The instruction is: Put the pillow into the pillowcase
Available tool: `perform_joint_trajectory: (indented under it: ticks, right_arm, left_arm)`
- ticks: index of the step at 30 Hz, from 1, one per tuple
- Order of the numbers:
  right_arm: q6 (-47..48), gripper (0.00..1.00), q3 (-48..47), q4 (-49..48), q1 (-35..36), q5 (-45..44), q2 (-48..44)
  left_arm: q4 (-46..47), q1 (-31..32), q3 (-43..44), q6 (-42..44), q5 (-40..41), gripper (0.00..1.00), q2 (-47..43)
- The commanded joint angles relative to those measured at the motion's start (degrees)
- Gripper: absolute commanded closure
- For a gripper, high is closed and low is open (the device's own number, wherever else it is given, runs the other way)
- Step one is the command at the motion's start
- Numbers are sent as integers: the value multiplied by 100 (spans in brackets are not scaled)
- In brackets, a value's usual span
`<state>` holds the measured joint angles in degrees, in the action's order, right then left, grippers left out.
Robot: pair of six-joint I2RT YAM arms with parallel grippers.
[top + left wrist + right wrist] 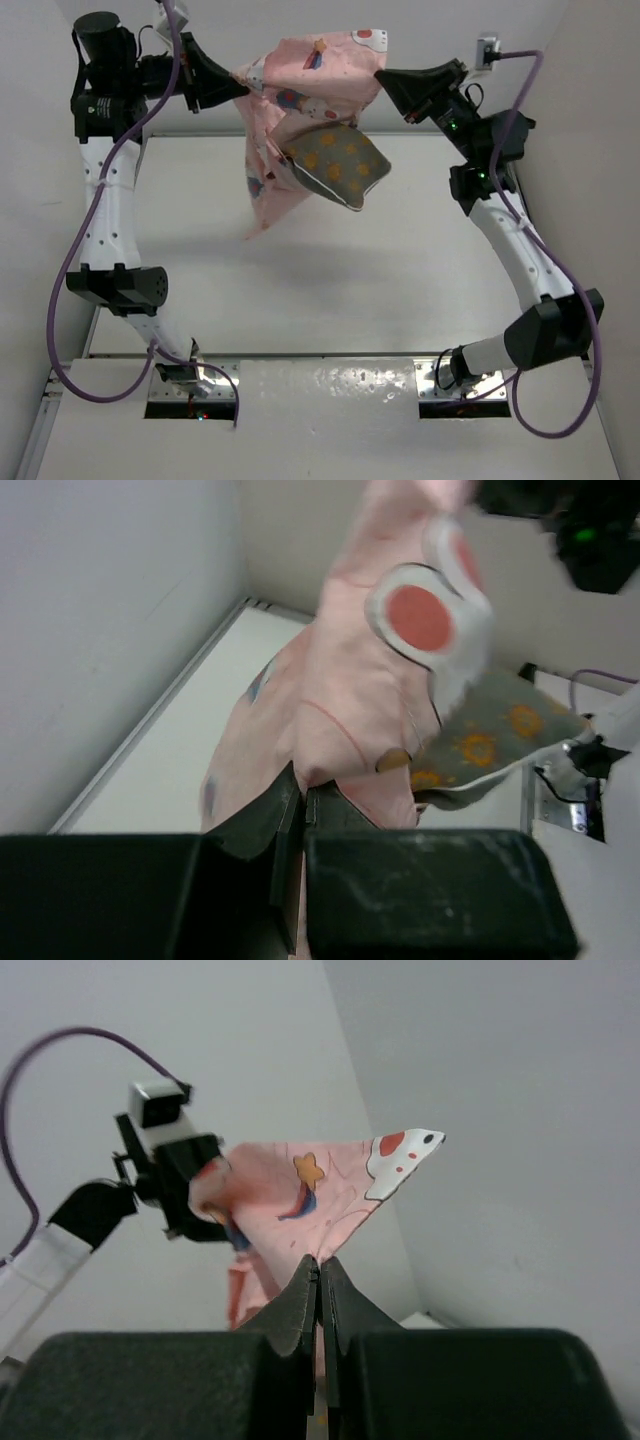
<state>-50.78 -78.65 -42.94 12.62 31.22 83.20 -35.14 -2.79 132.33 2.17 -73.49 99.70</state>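
The pink printed pillowcase [305,75] hangs in the air, stretched between both grippers above the far part of the table. My left gripper [238,80] is shut on its left edge; the cloth [350,680] hangs down from the closed tips [301,788]. My right gripper [383,76] is shut on the right edge, pinching the fabric [300,1195] at the tips [320,1260]. The grey pillow [338,165] with orange dots and a pale trim sticks out of the hanging case, tilted down to the right. One corner of the pillow [490,740] shows below the cloth.
The white table [400,280] lies below the hanging cloth. White walls [580,90] stand close on the left, back and right. Purple cables [90,230] loop along both arms. Two metal base plates [190,385] sit at the near edge.
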Motion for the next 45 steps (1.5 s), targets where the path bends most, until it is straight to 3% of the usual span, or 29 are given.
perform_joint_trajectory:
  ticks: [1,3,6,10,13,18,24,32,33,36,37,38,41,45]
  right_arm:
    - [341,100,165,118,29,-476,-77]
    - [184,100,499,443,4,-660,230]
    - [-10,100,614,480,-40,-635,355]
    - [814,100,229,1118,144,-819,-57]
    - [1167,100,131,1173,363,-828,-364]
    - [1563,100,157,1288,750,-890,-700]
    - [2001,100,52,1533,1118,-802,-1068]
    - [2994,100,-150,2824,1655,-872,-1026]
    - [3169,77,-211,3139,1682,-785,-825]
    - [4241,33,-55,3519,1831,-337,-630]
    - [4583,11,51,3747,1875,-110,-586]
    - [5274,1,174,3810,1980,-38,-585]
    - [6165,1,779,4038,2095,-89,-656]
    - [6616,1,843,4740,2016,-309,-656]
  left_arm:
    - [-782,94,-557,976,1582,100,-82]
    - [-837,147,-1505,1179,2581,100,-82]
    - [-951,138,-2045,1294,2639,100,-65]
    - [-890,138,-1677,1330,2445,100,-266]
    - [-1362,190,-476,1338,2208,100,-100]
    - [-1794,498,-182,1619,2269,100,-188]
    - [-2261,402,529,2006,2472,100,-345]
    - [-2638,481,768,2410,2173,100,-469]
    - [-2674,481,707,2445,2147,100,-469]
    - [-2683,490,654,2481,2076,100,-469]
    - [-2674,490,636,2498,2059,100,-460]
    - [-2674,498,636,2498,2006,100,-460]
    - [-2665,525,636,2507,1848,100,-434]
    - [-2604,586,601,2472,1751,100,-373]
